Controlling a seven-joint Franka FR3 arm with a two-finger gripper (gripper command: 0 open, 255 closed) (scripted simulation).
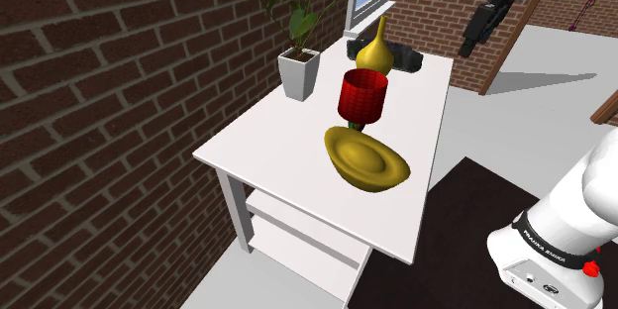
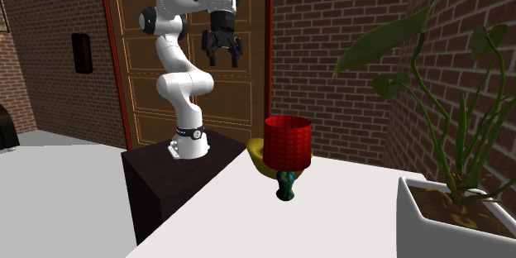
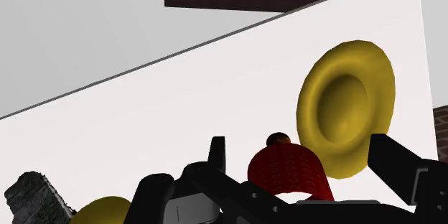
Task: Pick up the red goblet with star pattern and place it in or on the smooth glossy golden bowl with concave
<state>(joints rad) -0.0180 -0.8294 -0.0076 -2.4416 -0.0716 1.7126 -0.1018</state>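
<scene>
A white table (image 1: pixel 287 168) stands against a brick wall (image 1: pixel 99 79). On it a red goblet (image 1: pixel 363 96) stands upright. Its cup is covered in a fine pattern and its stem is dark green. Just beside it, on the side nearer the robot, lies a glossy golden bowl (image 1: pixel 368 158), shallow and oval, hollow side up. In the shoulder view the bowl's rim overlaps the goblet's foot, and I cannot tell whether the two touch.

Farther back on the table are a yellow gourd-shaped vase (image 1: pixel 374 50), a dark object (image 1: pixel 406 57) and a leafy plant in a white pot (image 1: pixel 299 71).

The white arm (image 2: pixel 178 50) rises from a dark box stand (image 2: pixel 165 182) in front of a wooden door (image 2: pixel 140 91). It bends over at the top, so the black gripper (image 2: pixel 223 59) hangs high above the table, pointing down and well apart from the goblet. Its two fingers (image 3: pixel 217 154) stand wide apart and grasp nothing. In the wrist view, the goblet's red cup appears in the gap between them, far below and untouched. The golden bowl lies beside it, its hollow facing the camera.
</scene>
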